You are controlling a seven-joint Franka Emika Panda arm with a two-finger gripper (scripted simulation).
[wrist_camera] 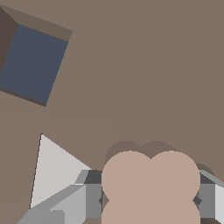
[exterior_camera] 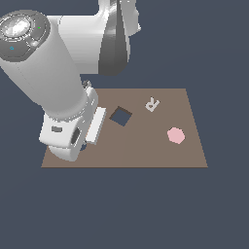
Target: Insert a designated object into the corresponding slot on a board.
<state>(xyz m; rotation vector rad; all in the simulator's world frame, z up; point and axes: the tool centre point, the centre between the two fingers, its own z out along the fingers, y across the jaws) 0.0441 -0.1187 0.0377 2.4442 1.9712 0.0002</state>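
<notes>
Tan-beige four-lobed clover piece [wrist_camera: 151, 186] clamped between grey gripper [wrist_camera: 151, 201] fingers [wrist_camera: 92, 199], just above large flat brown board [exterior_camera: 146, 151]. Light grey triangle [wrist_camera: 54, 168] beside it; dark diamond-like square recess [exterior_camera: 120, 115] near. Pink hexagon [exterior_camera: 176, 135] well apart.

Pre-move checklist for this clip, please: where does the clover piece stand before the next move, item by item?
1. Tan clover piece between the pincer fingers: ok.
2. Firm clamp on it: cannot tell.
3. Clover-shaped slot in sight: ok, in part; its lobed edge shows behind the piece.
4. Grey triangle apart from the piece: ok.
5. Pink hexagon and white R-shaped piece far from the pincer: ok.
6. Piece's height above the brown board: cannot tell.
</notes>
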